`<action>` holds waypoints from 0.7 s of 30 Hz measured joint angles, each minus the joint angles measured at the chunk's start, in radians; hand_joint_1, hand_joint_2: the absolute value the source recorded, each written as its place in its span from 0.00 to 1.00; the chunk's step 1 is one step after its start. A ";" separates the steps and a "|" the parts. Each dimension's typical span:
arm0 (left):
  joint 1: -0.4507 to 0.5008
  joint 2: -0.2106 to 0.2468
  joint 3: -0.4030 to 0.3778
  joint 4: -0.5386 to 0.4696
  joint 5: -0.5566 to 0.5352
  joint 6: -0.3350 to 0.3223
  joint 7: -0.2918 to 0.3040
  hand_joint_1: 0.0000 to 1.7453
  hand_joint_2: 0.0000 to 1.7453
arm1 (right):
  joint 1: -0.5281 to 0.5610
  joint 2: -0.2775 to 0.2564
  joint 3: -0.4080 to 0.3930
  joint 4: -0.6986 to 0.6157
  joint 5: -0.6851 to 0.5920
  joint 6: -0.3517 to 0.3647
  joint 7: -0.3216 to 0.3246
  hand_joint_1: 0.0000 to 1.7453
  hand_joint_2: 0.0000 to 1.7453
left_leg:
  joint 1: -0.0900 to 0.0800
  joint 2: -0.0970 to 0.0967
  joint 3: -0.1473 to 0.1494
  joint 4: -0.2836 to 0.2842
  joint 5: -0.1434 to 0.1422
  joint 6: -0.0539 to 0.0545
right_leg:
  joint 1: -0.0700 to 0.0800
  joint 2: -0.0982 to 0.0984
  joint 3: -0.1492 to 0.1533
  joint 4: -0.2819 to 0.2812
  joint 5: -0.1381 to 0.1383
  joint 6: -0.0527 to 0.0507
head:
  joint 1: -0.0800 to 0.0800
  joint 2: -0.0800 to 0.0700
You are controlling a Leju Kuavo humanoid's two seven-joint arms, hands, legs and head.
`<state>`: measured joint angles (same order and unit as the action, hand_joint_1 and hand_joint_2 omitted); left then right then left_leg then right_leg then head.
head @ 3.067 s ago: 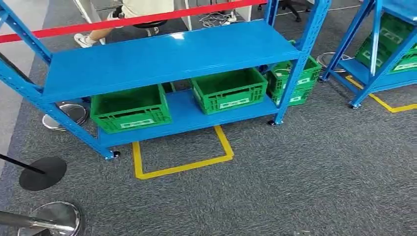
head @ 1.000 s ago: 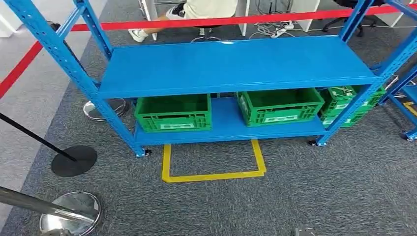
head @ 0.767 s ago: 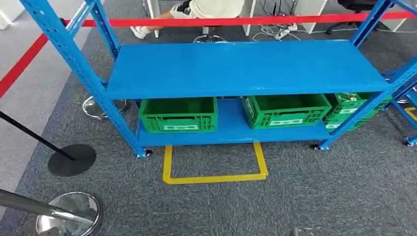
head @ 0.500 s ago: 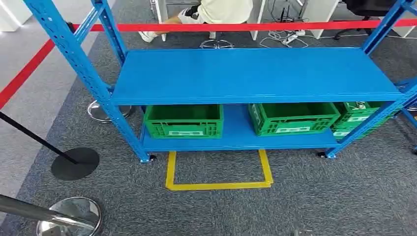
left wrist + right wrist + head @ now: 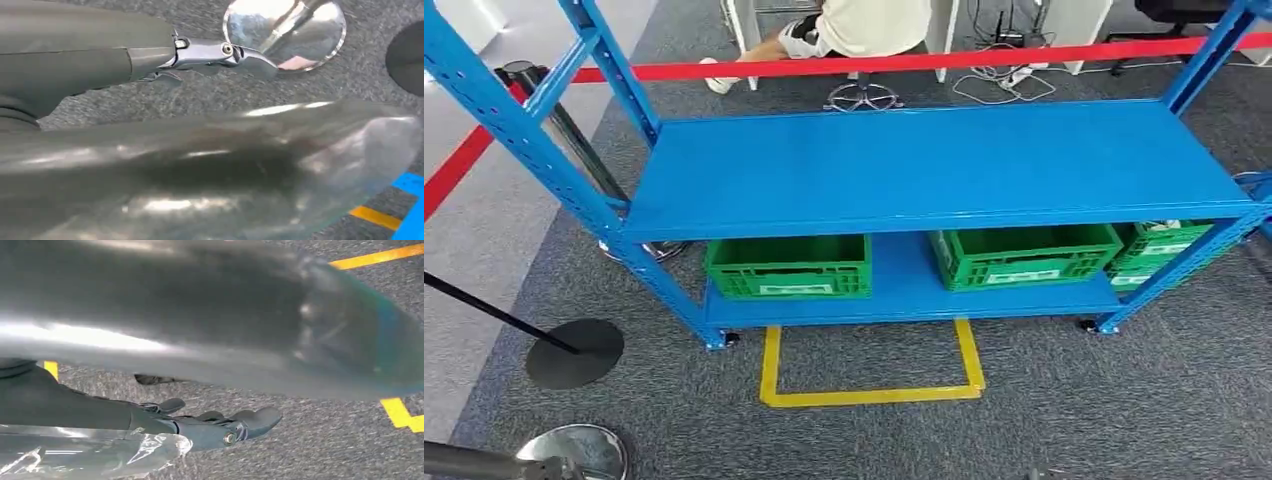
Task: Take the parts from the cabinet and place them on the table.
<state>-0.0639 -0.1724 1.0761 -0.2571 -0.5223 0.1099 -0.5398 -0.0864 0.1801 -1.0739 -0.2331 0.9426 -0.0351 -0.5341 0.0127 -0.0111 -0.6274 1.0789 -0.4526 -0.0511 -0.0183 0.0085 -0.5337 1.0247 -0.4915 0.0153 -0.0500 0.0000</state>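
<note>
From up high, the blue cabinet (image 5: 934, 165) stands ahead with a bare top shelf; below sit two green crates (image 5: 788, 266) and (image 5: 1022, 253). Whatever parts they hold are hidden, so weight is a guess; the rigid crate rims look the safest hold. Grey carpet, yellow floor marking (image 5: 871, 395), red barrier tape (image 5: 924, 62), a seated person (image 5: 864, 25) behind. At the left wrist, the left hand (image 5: 220, 52) hangs, fingers loosely out, holding nothing. At the right wrist, the right hand (image 5: 225, 427) likewise lies extended, empty.
</note>
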 joint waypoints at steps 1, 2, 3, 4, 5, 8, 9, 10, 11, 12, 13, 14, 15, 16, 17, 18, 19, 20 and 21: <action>0.001 -0.001 0.001 0.001 -0.002 0.000 0.006 0.00 0.00 | 0.000 -0.001 -0.002 0.000 0.000 0.000 0.002 0.00 0.00 | 0.004 0.005 0.008 -0.058 0.042 -0.006 | 0.004 0.000 -0.003 0.001 -0.009 0.010 | -0.004 0.000; -0.002 -0.002 0.002 0.002 -0.003 0.000 0.010 0.00 0.00 | -0.002 -0.002 -0.003 0.000 0.001 0.000 0.004 0.00 0.00 | 0.000 0.005 0.011 -0.064 -0.010 0.011 | 0.007 0.003 0.001 0.005 -0.014 0.015 | -0.011 0.000; -0.003 -0.002 0.003 0.002 -0.004 0.000 0.013 0.00 0.00 | -0.002 -0.002 -0.003 0.000 0.001 0.002 0.007 0.00 0.00 | 0.000 0.004 0.008 -0.058 0.022 0.022 | 0.009 0.002 -0.001 0.005 -0.019 0.021 | -0.009 0.000; 0.000 -0.002 0.004 0.002 -0.006 -0.001 0.015 0.00 1.00 | -0.001 -0.003 -0.004 0.000 0.000 0.005 0.009 0.00 0.00 | 0.003 0.004 0.010 -0.060 0.027 0.027 | 0.010 0.002 -0.002 0.000 -0.021 0.023 | -0.009 0.000; 0.001 -0.005 0.005 0.002 -0.010 -0.002 0.017 0.00 1.00 | 0.000 -0.005 -0.005 0.000 -0.001 0.007 0.010 0.00 0.00 | 0.005 0.004 0.010 -0.063 0.030 0.021 | 0.010 0.002 0.002 -0.001 -0.023 0.008 | -0.009 0.000; -0.003 -0.003 0.006 0.002 -0.014 -0.004 0.022 0.00 1.00 | -0.003 -0.007 -0.012 0.000 -0.002 0.009 0.019 0.00 0.00 | 0.002 -0.001 0.011 -0.063 0.025 0.029 | 0.011 -0.001 0.015 -0.014 -0.020 0.000 | -0.005 0.000; -0.003 -0.003 0.006 0.002 -0.017 -0.006 0.022 0.00 1.00 | -0.005 -0.007 -0.013 0.000 -0.002 0.009 0.024 0.00 0.00 | 0.002 -0.001 0.011 -0.063 0.024 0.030 | 0.011 -0.001 0.017 -0.020 -0.020 0.000 | -0.004 0.000; -0.003 -0.003 0.006 0.002 -0.021 -0.006 0.022 0.00 1.00 | -0.005 -0.008 -0.014 0.000 -0.002 0.009 0.031 0.00 0.00 | 0.001 -0.001 0.011 -0.063 0.022 0.034 | 0.011 -0.001 0.018 -0.024 -0.019 0.001 | -0.004 0.000; -0.003 -0.004 0.006 0.002 -0.022 -0.006 0.022 0.00 1.00 | -0.005 -0.008 -0.014 0.000 -0.002 0.009 0.033 0.00 0.00 | 0.001 -0.001 0.012 -0.063 0.021 0.036 | 0.011 -0.002 0.016 -0.027 -0.020 0.002 | -0.003 0.000; -0.003 -0.004 0.006 0.002 -0.022 -0.006 0.022 0.00 1.00 | -0.005 -0.008 -0.014 0.000 -0.003 0.010 0.035 0.00 0.00 | 0.000 -0.001 0.013 -0.063 0.020 0.038 | 0.011 -0.002 0.016 -0.029 -0.020 0.003 | -0.004 0.000; -0.003 -0.003 0.006 0.002 -0.022 -0.006 0.022 0.00 1.00 | -0.005 -0.008 -0.014 0.000 -0.003 0.011 0.035 0.00 0.00 | -0.001 -0.001 0.014 -0.063 0.019 0.040 | 0.010 -0.002 0.017 -0.030 -0.019 0.009 | -0.003 0.000; -0.003 -0.003 0.006 0.002 -0.022 -0.006 0.023 0.00 1.00 | -0.006 -0.008 -0.014 0.000 -0.003 0.011 0.035 0.00 1.00 | -0.002 -0.001 0.014 -0.062 0.018 0.042 | 0.009 -0.002 0.017 -0.031 -0.019 0.021 | -0.004 0.000; -0.003 -0.003 0.006 0.002 -0.024 -0.007 0.023 0.00 1.00 | -0.006 -0.008 -0.014 0.000 -0.003 0.011 0.036 0.00 1.00 | -0.003 -0.001 0.014 -0.062 0.018 0.043 | 0.007 -0.002 0.017 -0.032 -0.018 0.032 | -0.004 0.000; -0.003 -0.003 0.006 0.002 -0.031 -0.010 0.025 0.00 1.00 | -0.005 -0.008 -0.015 0.000 0.000 0.006 0.040 0.00 1.00 | -0.003 -0.001 0.014 -0.062 0.018 0.043 | 0.006 -0.002 0.017 -0.032 -0.018 0.037 | -0.004 0.000; -0.002 -0.002 0.004 0.002 -0.039 -0.014 0.041 0.00 1.00 | -0.004 -0.009 -0.014 0.000 0.012 -0.015 0.054 0.00 1.00 | -0.003 -0.001 0.014 -0.062 0.018 0.043 | 0.006 -0.002 0.018 -0.032 -0.018 0.037 | -0.005 0.000; 0.000 0.000 -0.005 0.002 -0.042 -0.018 0.054 0.00 0.00 | -0.002 -0.010 -0.011 -0.001 0.018 -0.030 0.064 0.00 1.00 | -0.003 -0.001 0.015 -0.062 0.019 0.044 | 0.006 -0.003 0.018 -0.032 -0.018 0.037 | -0.005 0.000; 0.004 0.003 -0.023 0.002 -0.041 -0.021 0.073 0.00 0.00 | 0.002 -0.011 0.002 -0.003 0.015 -0.051 0.080 0.00 1.00 | -0.003 -0.001 0.015 -0.062 0.019 0.044 | 0.007 -0.003 0.018 -0.032 -0.019 0.038 | -0.005 0.000; 0.008 0.006 -0.039 0.002 -0.034 -0.025 0.085 0.00 0.00 | 0.006 -0.014 0.014 -0.003 0.005 -0.056 0.091 0.00 1.00 | -0.003 -0.001 0.016 -0.062 0.019 0.044 | 0.007 -0.003 0.018 -0.032 -0.018 0.040 | -0.005 0.000; 0.011 0.008 -0.052 0.002 -0.026 -0.027 0.094 0.00 0.00 | 0.010 -0.018 0.024 -0.005 -0.010 -0.058 0.099 0.00 1.00 | -0.002 -0.001 0.016 -0.062 0.019 0.044 | 0.007 -0.003 0.018 -0.032 -0.019 0.040 | -0.005 0.000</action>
<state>-0.0533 -0.1648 1.0246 -0.2548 -0.5478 0.0832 -0.4455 -0.0766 0.1625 -1.0494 -0.2377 0.9330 -0.0927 -0.4348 0.0103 -0.0116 -0.6111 1.0166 -0.4333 -0.0069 -0.0111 0.0056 -0.5154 0.9930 -0.5100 0.0555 -0.0549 0.0000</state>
